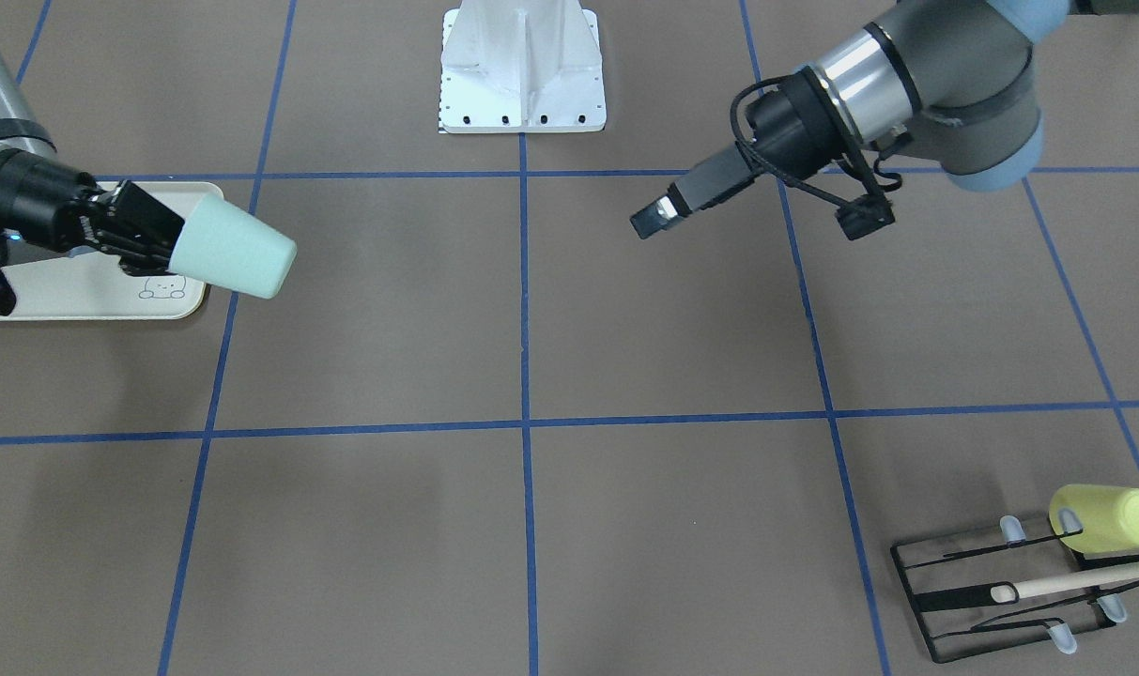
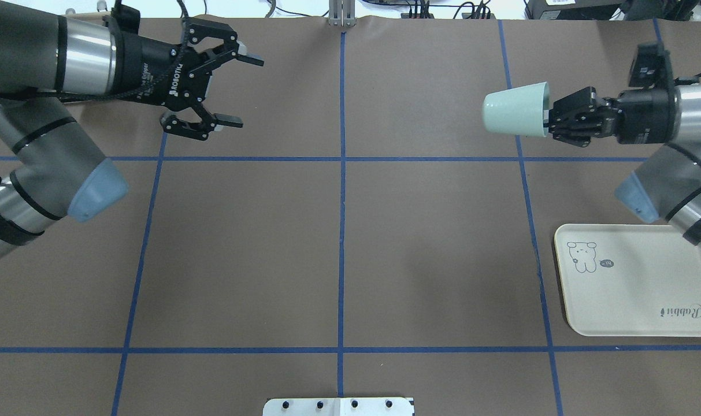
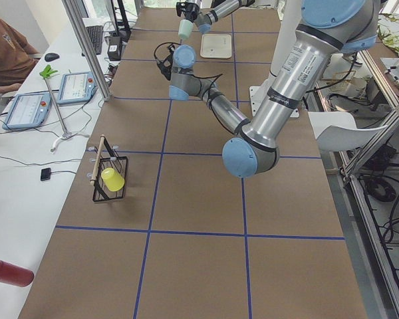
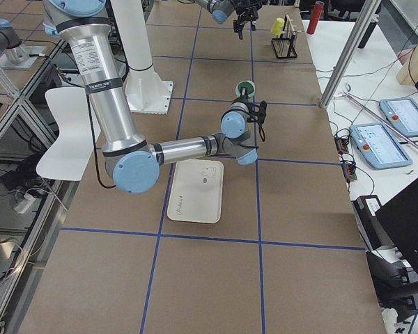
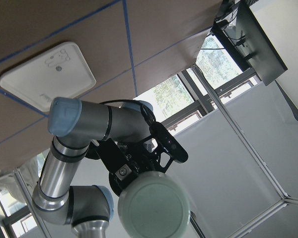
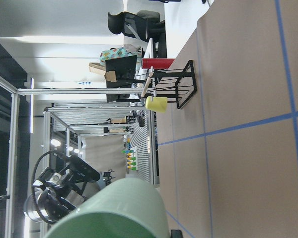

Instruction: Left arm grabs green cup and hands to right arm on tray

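My right gripper [image 2: 551, 118] is shut on the rim of the pale green cup [image 2: 515, 110], holding it on its side in the air with its base pointing toward the left arm. In the front view the green cup [image 1: 234, 249] hangs by the right edge of the cream tray [image 1: 100, 299], with the right gripper [image 1: 167, 246] to its left. On the overhead view the tray [image 2: 633, 300] lies nearer the robot than the cup. My left gripper [image 2: 246, 91] is open with nothing in it, far off across the table. The left wrist view faces the cup's base [image 5: 154, 208].
A black wire rack [image 1: 992, 587] at the table's far left corner carries a yellow cup [image 1: 1109, 518] and a wooden stick. The white robot base plate [image 1: 522, 70] sits at the middle of the robot's edge. A person [image 3: 3, 56] sits at a side desk.
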{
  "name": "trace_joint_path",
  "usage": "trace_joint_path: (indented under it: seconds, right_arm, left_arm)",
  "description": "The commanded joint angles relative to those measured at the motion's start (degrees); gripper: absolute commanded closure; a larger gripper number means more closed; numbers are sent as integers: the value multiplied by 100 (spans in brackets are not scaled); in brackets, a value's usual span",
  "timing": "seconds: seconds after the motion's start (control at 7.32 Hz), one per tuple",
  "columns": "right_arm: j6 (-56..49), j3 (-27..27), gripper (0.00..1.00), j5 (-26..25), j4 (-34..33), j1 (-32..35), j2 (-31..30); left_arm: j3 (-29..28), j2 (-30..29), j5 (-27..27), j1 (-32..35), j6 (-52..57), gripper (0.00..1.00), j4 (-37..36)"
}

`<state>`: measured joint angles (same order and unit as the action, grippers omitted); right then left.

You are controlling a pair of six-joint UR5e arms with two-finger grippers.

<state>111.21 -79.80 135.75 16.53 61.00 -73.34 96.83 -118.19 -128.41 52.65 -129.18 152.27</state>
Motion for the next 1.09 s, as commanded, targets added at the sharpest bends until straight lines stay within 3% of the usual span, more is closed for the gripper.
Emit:
trace_joint_path:
  seconds: [0.0, 0.14, 0.27, 0.68, 0.96]
  right_arm:
    - [-703, -36, 100, 1100, -1339, 893, -188]
    - [-827, -44, 100, 1120, -1876, 930, -442]
    - [-1612, -27, 100, 947, -2055, 992, -958]
    - [-4801, -132, 100, 227, -4046, 1071, -1384]
    - [-6202, -682, 100, -57, -5888, 1045, -1499]
  left_arm:
    - [29, 611, -211, 246, 1033, 0, -321]
    - [12, 639, -168, 255, 1035, 0, -330]
    - [3, 640, -150, 272, 1035, 0, -330]
    - [20, 788, -123, 316, 1044, 0, -330]
    - [-49, 798, -123, 395, 1289, 0, -330]
